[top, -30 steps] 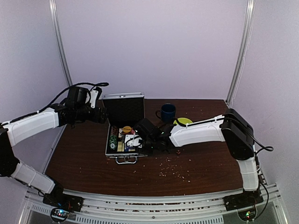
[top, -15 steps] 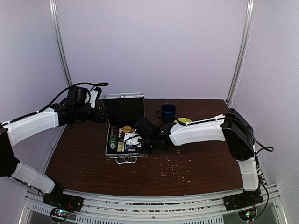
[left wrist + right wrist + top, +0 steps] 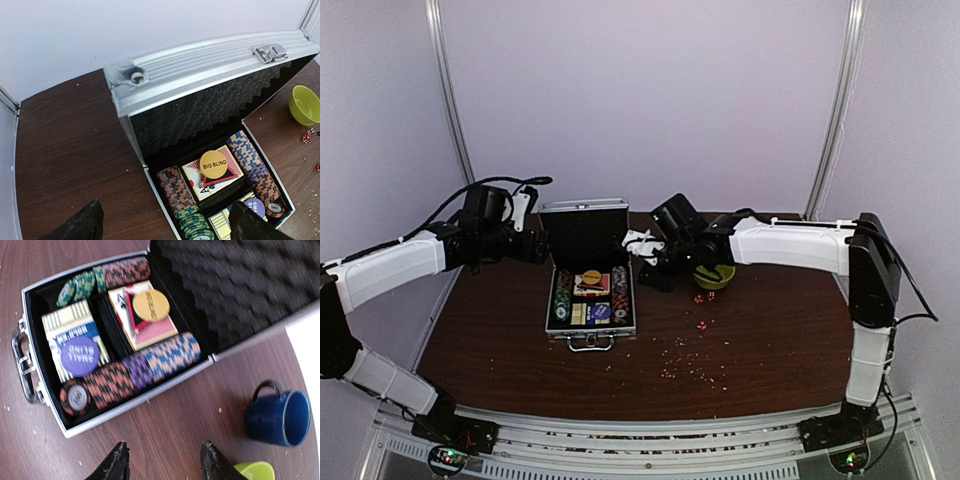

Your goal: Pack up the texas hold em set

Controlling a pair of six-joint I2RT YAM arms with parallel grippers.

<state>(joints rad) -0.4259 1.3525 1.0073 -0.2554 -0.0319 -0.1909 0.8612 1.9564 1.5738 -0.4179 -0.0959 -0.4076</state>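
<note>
The silver briefcase (image 3: 567,330) lies open, its foam-lined lid (image 3: 584,232) upright. Inside are rows of poker chips (image 3: 177,192), a red card box (image 3: 235,159) with a yellow BIG BLIND button (image 3: 213,164) and a red triangle (image 3: 226,179), and a blue card box (image 3: 75,335) under a purple button (image 3: 79,349). Tiny red dice (image 3: 700,297) lie on the table right of the case. My left gripper (image 3: 535,245) is open and empty, up beside the lid's left edge. My right gripper (image 3: 642,250) is open and empty, over the table just right of the case (image 3: 130,405).
A yellow-green bowl (image 3: 712,275) sits right of the case, under my right arm. A dark blue mug (image 3: 277,415) stands beside it, hidden in the top view. Crumbs are scattered over the front of the brown table (image 3: 500,340). The case handle (image 3: 588,343) faces the front.
My right gripper has lifted out of the case and swung back and right, to beside the lid. My left arm has not moved.
</note>
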